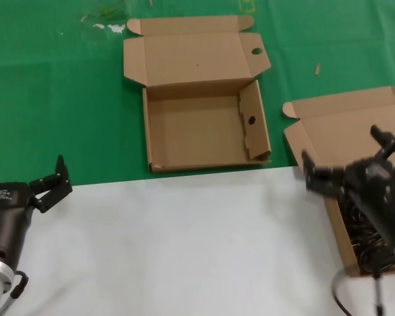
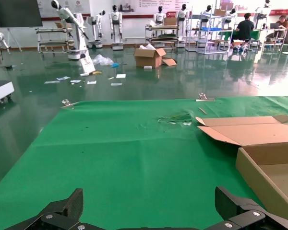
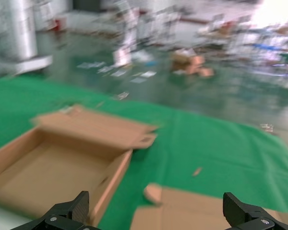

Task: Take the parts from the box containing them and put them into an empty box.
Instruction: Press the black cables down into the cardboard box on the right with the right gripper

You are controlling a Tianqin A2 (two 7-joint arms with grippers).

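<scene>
Right gripper [image 1: 345, 158]: my jaws stood spread wide and held nothing. I hung over the far left corner of the full box [image 1: 316, 131], above its lid edge, blurred in the head view — I judged I was in transit, not yet down among the cables [image 1: 365, 230].

Right fingers [image 3: 62, 213]: the wrist view showed both tips well apart with only cardboard and green cloth [image 1: 66, 99] between them.

Left gripper [image 1: 49, 184]: I was parked low at my left, over the line where the white surface [image 1: 184, 243] meets the green, jaws open too and empty. I judged this arm was waiting, since the cables lay on the other side.

Cables: a dark tangle of thin black loops lay in the tray of the full box, at my right edge, partly hidden under my right arm. None had been lifted (how many there were, I could not tell).

Full box: its plain lid was folded back flat, which left the tray open from above — handy for a straight descent.

Empty box [image 1: 197, 131]: it sat in the middle of the green cloth, well apart from the full box, lid thrown back, holes in a lid flap and a side flap. Its floor was bare.

Progress: I judged the task at its start.

Risk: loops could snag one another and come up in a clump.
</scene>
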